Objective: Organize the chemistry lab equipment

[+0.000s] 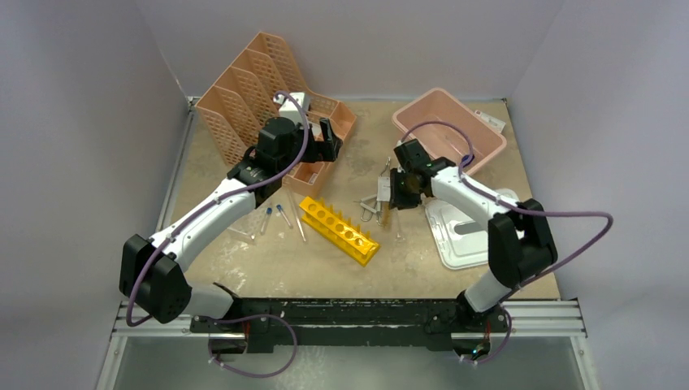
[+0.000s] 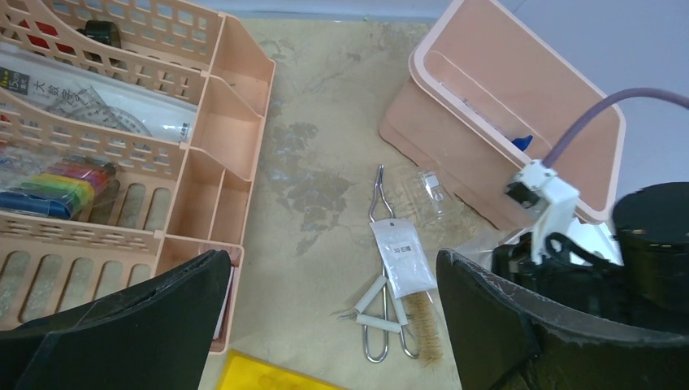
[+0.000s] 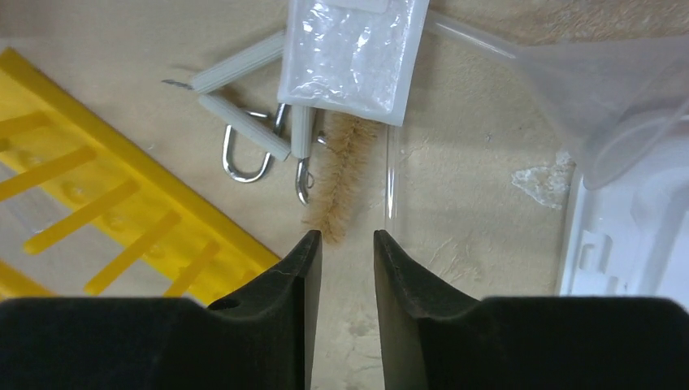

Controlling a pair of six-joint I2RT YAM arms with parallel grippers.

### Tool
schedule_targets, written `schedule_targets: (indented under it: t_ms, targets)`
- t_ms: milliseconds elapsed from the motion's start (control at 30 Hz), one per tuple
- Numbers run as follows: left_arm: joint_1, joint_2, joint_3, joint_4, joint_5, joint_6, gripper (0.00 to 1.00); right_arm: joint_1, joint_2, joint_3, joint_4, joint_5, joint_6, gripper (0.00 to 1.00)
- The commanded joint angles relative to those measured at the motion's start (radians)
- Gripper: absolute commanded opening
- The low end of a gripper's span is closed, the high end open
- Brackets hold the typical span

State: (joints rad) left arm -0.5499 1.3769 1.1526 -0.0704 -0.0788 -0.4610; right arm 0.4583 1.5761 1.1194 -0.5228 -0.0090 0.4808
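- Shows the yellow test-tube rack [image 1: 339, 230] lying slantwise on the table [image 1: 244, 268].
- Finds thin blue-capped tubes [image 1: 266, 218] just left of the rack, flat on the table, with clear rods beside them.
- Finds the metal tongs [image 3: 244, 126] just right of the rack's far end, lying flat, with a small clear packet [image 3: 349, 53] overlapping them and a tan bristle brush [image 3: 337, 179] alongside.
- Puts the right gripper [image 3: 348, 236] low over that cluster, right of the rack. Fingers stand a narrow gap apart and clench nothing. Tips sit just short of the brush's end.
- Puts the left gripper [image 1: 331, 140] well beyond the rack, above the low front compartments of the peach mesh organizer [image 1: 260, 89]. Spread wide, grasping nothing.
- Places the pink tub [image 1: 447, 126] beyond and right of the rack, with a small blue piece [image 2: 522, 142] inside against its wall.
- Places the white lid [image 1: 467, 231] right of the rack, beneath the right arm.
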Motion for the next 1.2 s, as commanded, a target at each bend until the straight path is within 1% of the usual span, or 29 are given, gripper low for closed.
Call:
schedule_targets:
  t_ms: [0,100,167,233,367,633,733,867,1067,1167]
  targets:
    - [0.007,-0.021,0.023,0.015,0.019,0.000,0.97,0.031,0.064,0.003,0.008,0.072,0.036,0.32]
    - [0.007,-0.025,0.019,0.004,0.026,-0.002,0.96,0.047,0.114,0.027,-0.027,0.122,0.036,0.25]
    - [0.007,-0.028,0.013,0.001,0.021,-0.006,0.96,0.054,0.127,0.030,-0.030,0.136,0.027,0.22]
    - [0.007,-0.031,0.008,0.000,0.016,-0.010,0.96,0.058,0.134,0.030,-0.025,0.138,0.018,0.21]
    - [0.007,-0.035,0.000,-0.001,0.010,-0.016,0.96,0.061,0.171,0.028,-0.018,0.155,0.013,0.22]
    - [0.007,-0.027,0.005,-0.002,0.012,-0.016,0.95,0.064,0.224,0.044,-0.029,0.235,0.007,0.26]
    - [0.007,-0.022,0.014,-0.001,0.017,-0.015,0.95,0.064,0.207,0.060,-0.035,0.222,-0.012,0.25]
    - [0.007,-0.019,0.017,0.001,0.018,-0.017,0.95,0.064,0.144,0.072,-0.051,0.202,-0.032,0.25]
    - [0.008,-0.011,0.017,0.009,0.030,-0.020,0.94,0.063,0.080,0.050,-0.059,0.272,-0.067,0.26]
    - [0.007,-0.008,0.021,0.014,0.035,-0.022,0.94,0.063,0.098,0.051,-0.069,0.317,-0.094,0.31]
